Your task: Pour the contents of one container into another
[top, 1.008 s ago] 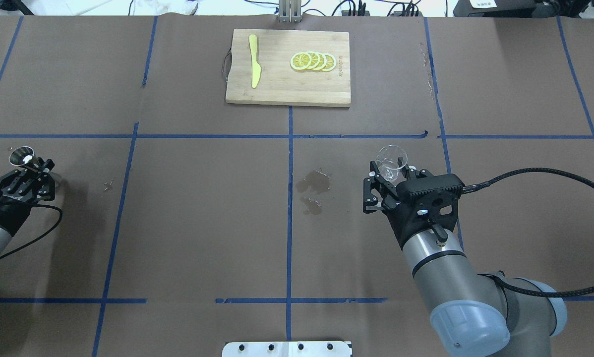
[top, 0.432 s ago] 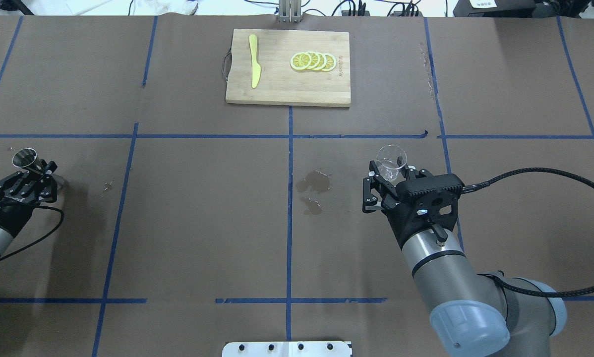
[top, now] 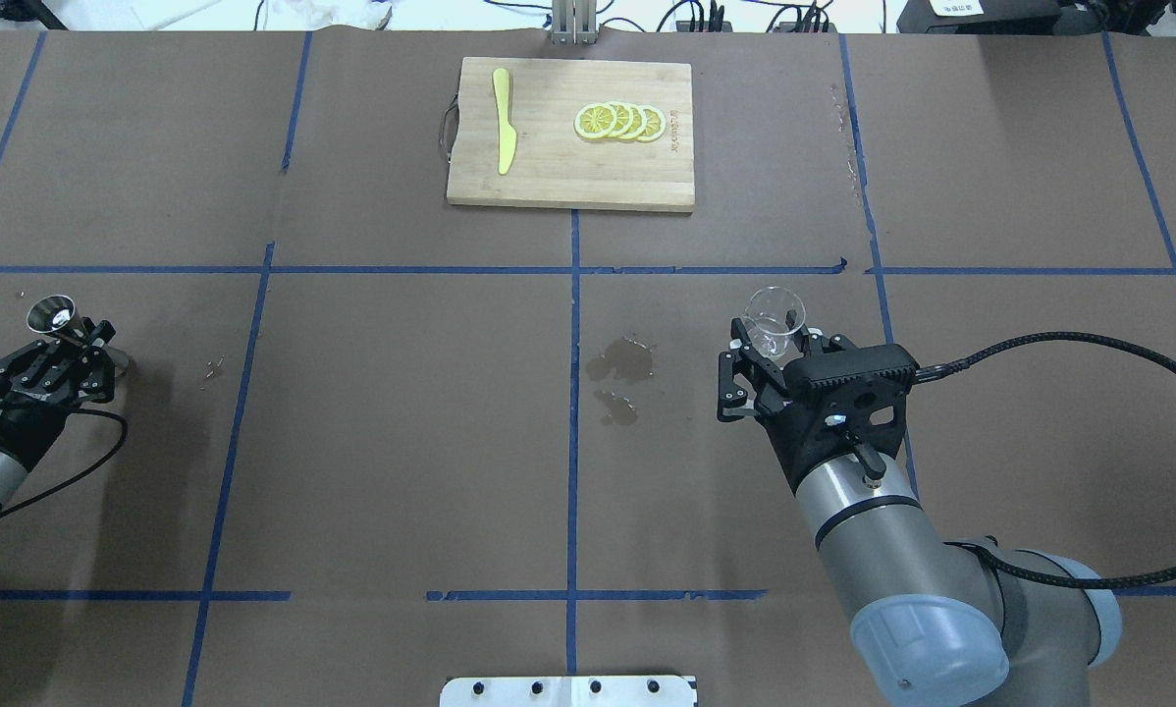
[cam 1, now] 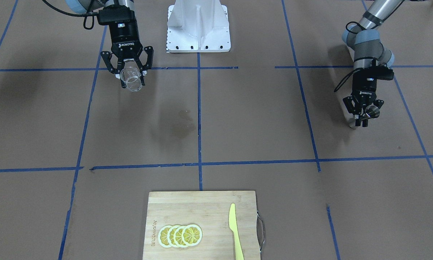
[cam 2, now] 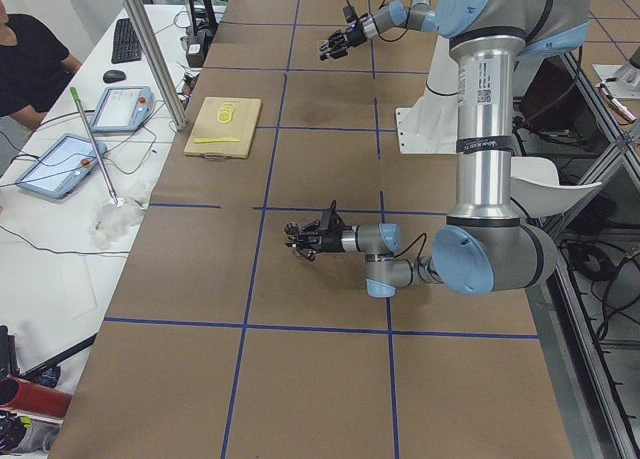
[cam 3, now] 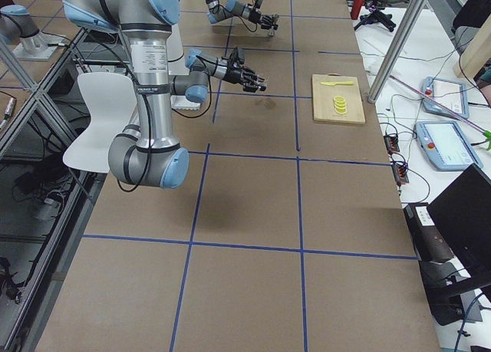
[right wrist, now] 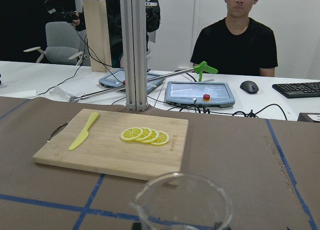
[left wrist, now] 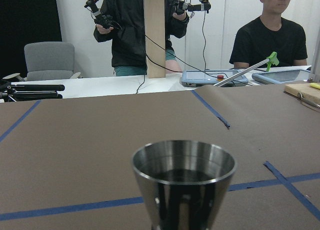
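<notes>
Shifting jigger: the silver jigger point(top: 51, 314) has crept a little toward the table's middle and toward the robot over the last second, carried by the left tool point(top: 70, 342), which is pinched on its narrow waist
Beaker: the clear glass beaker point(top: 775, 316) has not moved; it sits mouth up, clamped in the right tool point(top: 776, 344) and lifted off the table point(top: 401, 442)
Gap: the two vessels are well apart, on opposite sides of the table (only the left arm is closing the distance, and slowly)
Stain: a dark wet patch point(top: 619, 363) lies on the paper between them, nearer the beaker
Meaning: the approach looks barely begun; pouring must wait until the beaker's lip is over the jigger's cup
</notes>
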Controlling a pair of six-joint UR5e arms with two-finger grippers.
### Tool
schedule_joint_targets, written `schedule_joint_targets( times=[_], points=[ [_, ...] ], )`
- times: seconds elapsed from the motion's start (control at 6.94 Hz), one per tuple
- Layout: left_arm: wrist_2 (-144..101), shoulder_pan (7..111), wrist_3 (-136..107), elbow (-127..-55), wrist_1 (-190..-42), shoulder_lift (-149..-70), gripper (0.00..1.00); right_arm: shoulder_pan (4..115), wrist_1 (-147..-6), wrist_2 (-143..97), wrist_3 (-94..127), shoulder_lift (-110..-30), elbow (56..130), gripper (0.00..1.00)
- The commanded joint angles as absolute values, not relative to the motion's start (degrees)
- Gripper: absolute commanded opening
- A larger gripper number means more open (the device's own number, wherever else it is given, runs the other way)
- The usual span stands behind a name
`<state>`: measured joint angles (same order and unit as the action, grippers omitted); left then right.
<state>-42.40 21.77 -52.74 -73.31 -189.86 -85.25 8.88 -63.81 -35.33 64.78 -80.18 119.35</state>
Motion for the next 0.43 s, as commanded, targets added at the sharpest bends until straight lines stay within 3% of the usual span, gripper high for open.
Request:
schedule_joint_targets(
  times=[0.0,0.29],
  points=[
    [-42.89,21.71,-52.73,-73.21,-189.84,-85.17,0.0,8.88,-63.81,-35.33,64.78,-80.16,119.36,0.0],
    [-42.98,21.62,-52.73,-73.21,-189.84,-85.17,0.04,8.88,-63.81,-35.33,64.78,-80.07,119.36,0.0]
  ],
)
